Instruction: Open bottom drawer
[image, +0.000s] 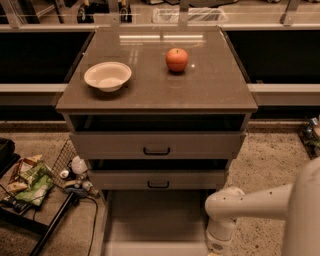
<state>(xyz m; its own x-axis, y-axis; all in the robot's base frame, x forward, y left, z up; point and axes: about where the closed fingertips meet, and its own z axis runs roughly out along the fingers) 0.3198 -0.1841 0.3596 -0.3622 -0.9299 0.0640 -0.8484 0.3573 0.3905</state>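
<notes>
The bottom drawer (156, 220) is the lowest of the cabinet's three. It stands pulled out toward me, with its pale inside showing from above and its front (155, 248) at the frame's lower edge; its handle is hidden. My gripper (216, 247) is at the end of the white arm (250, 202), low beside the drawer's right front corner and cut off by the frame's bottom edge.
The two upper drawers (157, 145) (158, 179) have black bar handles and stand slightly ajar. A white bowl (107, 75) and an orange-red fruit (177, 59) sit on the cabinet top. A wire basket, snack packets and a cable (35, 182) lie on the floor at left.
</notes>
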